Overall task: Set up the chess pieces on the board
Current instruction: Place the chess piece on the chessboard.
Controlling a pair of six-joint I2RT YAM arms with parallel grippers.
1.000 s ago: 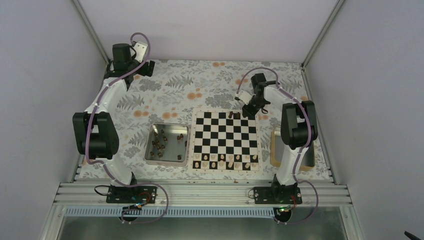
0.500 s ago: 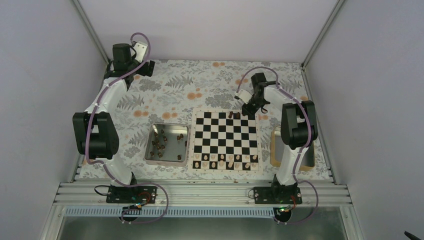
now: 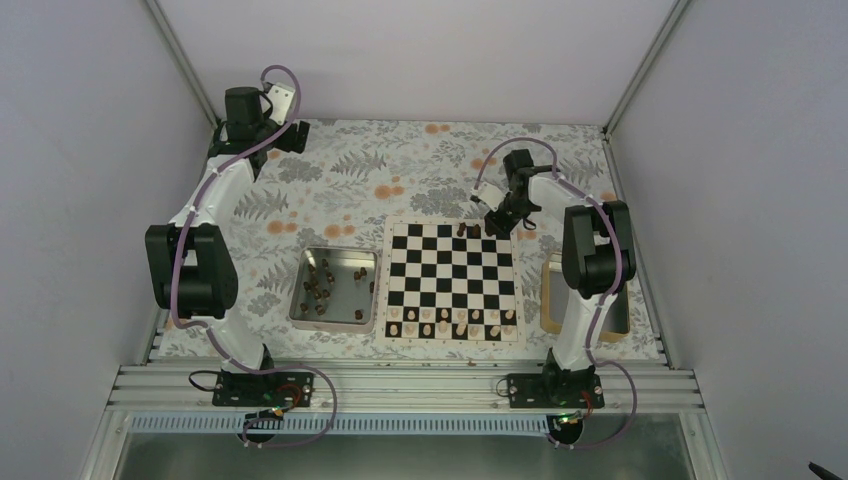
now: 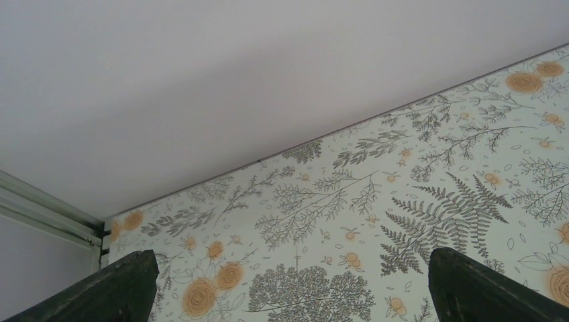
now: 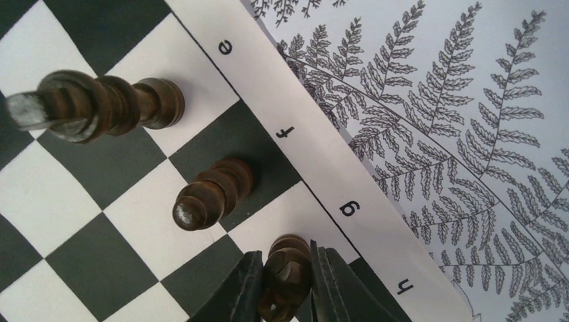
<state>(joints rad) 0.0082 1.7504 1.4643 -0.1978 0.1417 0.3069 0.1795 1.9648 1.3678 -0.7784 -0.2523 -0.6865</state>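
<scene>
The board [image 3: 450, 275] lies at the table's middle, its lettered border [image 5: 315, 168] crossing the right wrist view. My right gripper [image 5: 285, 280] is opening around a dark brown chess piece [image 5: 287, 265] that stands on the white square by the letter g, in the far row. Two more dark chess pieces stand beside it, one [image 5: 211, 194] by f and a taller one [image 5: 100, 104] by e. In the top view the right gripper [image 3: 498, 220] hangs over the board's far right corner. Far off at the back left corner, my left gripper [image 4: 295, 295] is open and holds nothing.
A shiny metal tray [image 3: 300, 300] left of the board holds several dark pieces [image 3: 318, 290]. Pale cream pieces [image 3: 450, 322] fill the board's near rows. A wooden tray [image 3: 550, 295] lies right of the board, partly under the right arm. Grey walls close in the table.
The right wrist has shifted slightly over the board's far right corner. The left arm has not moved.
</scene>
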